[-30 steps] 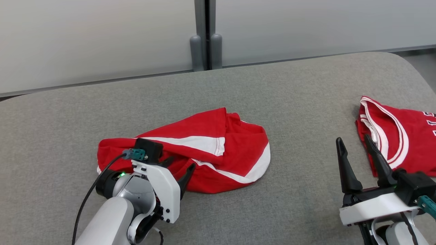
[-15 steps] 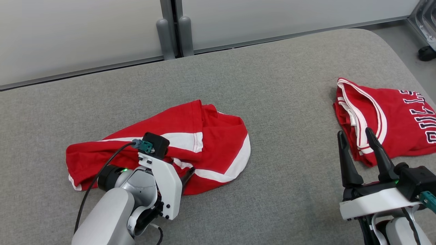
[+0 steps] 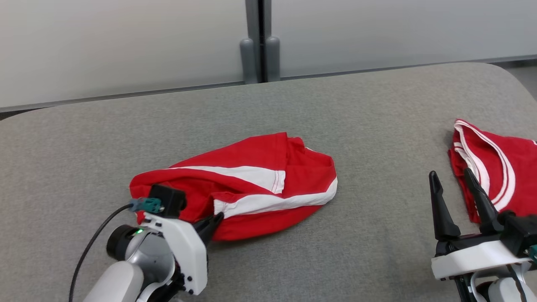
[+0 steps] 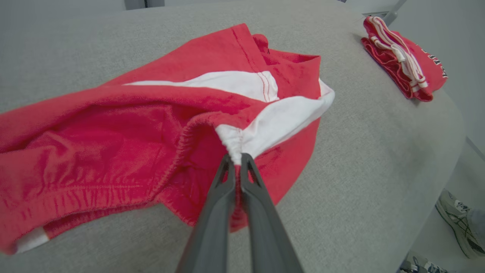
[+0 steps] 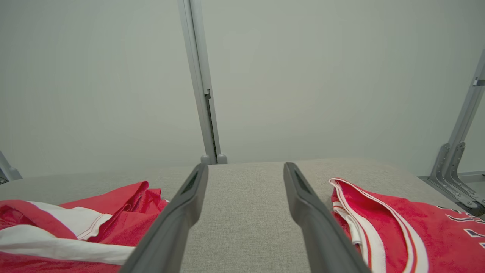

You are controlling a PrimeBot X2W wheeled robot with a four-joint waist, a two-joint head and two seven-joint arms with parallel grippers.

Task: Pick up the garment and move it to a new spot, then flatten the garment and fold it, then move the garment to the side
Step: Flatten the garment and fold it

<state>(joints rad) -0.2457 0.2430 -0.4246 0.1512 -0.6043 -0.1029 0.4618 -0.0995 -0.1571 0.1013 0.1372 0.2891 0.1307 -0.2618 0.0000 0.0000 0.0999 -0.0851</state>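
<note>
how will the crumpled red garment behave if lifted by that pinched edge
Probably floppy: the red garment lies in soft folds, so it should hang limp below the left gripper. Likely light, being thin cloth. The grip is on a gathered elastic hem, which may stretch before the rest follows.

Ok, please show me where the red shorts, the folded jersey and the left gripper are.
red shorts (image 3: pixel 243 192): head view, red cloth between the two white stripes.
folded jersey (image 3: pixel 523 167): head view, red body beside the white trim.
left gripper (image 4: pixel 235 158): left wrist view, between the fingertips pinching the waistband.
</note>
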